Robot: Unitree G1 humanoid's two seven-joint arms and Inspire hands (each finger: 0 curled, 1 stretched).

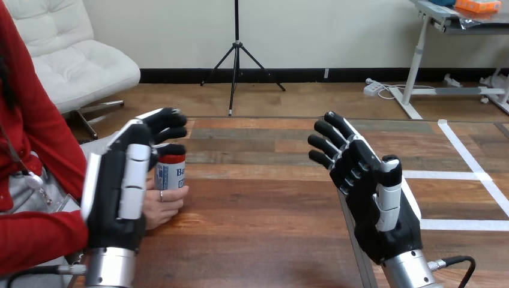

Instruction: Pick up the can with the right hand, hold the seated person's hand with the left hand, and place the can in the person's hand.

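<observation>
The fingers (pixel 328 128) of the right hand (pixel 372 201) are seen stretched out and spread apart, with nothing held between them and the thumb. This hand is raised above the wooden table (pixel 258 234) at the view's right, well apart from the can. The fingers (pixel 167 115) of the left hand (pixel 117 192) are held half curled, and their black tips are seen just above and beside the top of the can (pixel 171 171). The can, red at the top with a white band below, is held upright by the person's hand (pixel 165 204), which is partly covered by the left hand. Whether the person's hand is touched by the left hand cannot be told. The left forearm (pixel 111 270) and the right forearm (pixel 408 271) are seen at the bottom edge.
</observation>
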